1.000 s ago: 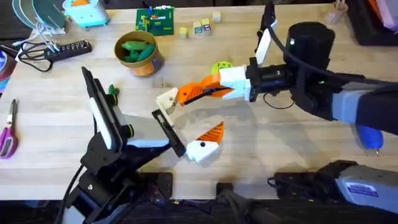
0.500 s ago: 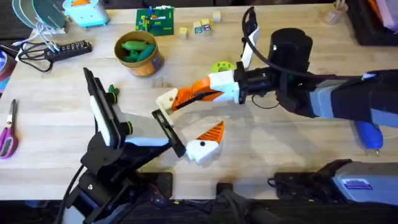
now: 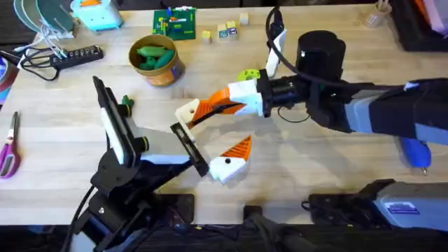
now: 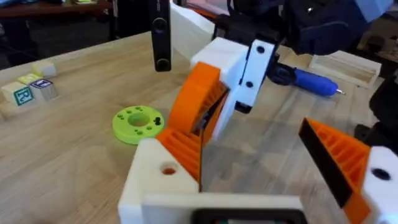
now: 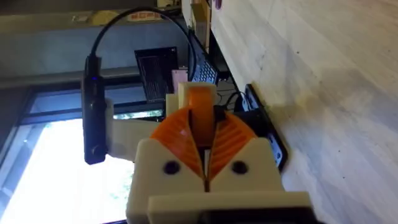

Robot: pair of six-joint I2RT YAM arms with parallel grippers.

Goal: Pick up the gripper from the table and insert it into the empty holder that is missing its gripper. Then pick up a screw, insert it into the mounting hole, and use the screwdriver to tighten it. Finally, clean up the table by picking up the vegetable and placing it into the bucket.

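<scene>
Right gripper (image 3: 203,108), white fingers with orange ribbed pads, reaches in from the right and is clenched on the small orange wedge-shaped plastic pad (image 4: 198,102); the right wrist view shows the two pads pressed together with the orange piece (image 5: 200,115) standing between them. The wedge is off the table, at the centre, touching or just beside the bare white angular plastic holder (image 3: 187,112) of the left arm's claw. Whether it has begun to seat, I cannot tell.

Left gripper (image 3: 210,143) is spread wide: one finger is that bare holder, the other carries its orange pad (image 3: 238,148) nearer the camera.

Progress, as judged: pick-up done, insertion under way. Screw and tightening not yet done; the fat blue cylindrical screwdriver (image 3: 416,154) lies at the right edge, untouched. No screw can be made out. The small dark green knobbly toy vegetable (image 3: 127,103) sits on the wood left of centre, well apart from the tan-rimmed round bucket (image 3: 168,72) at far left-centre, which holds light green pods.

Surface: pale plank butcher-block table (image 3: 56,140), scissors (image 3: 10,143) at the left edge, a yellow-green ring disc (image 4: 137,122) beyond the grippers, lettered blocks (image 3: 222,31) along the far edge, a black power strip (image 3: 73,56) far left.
</scene>
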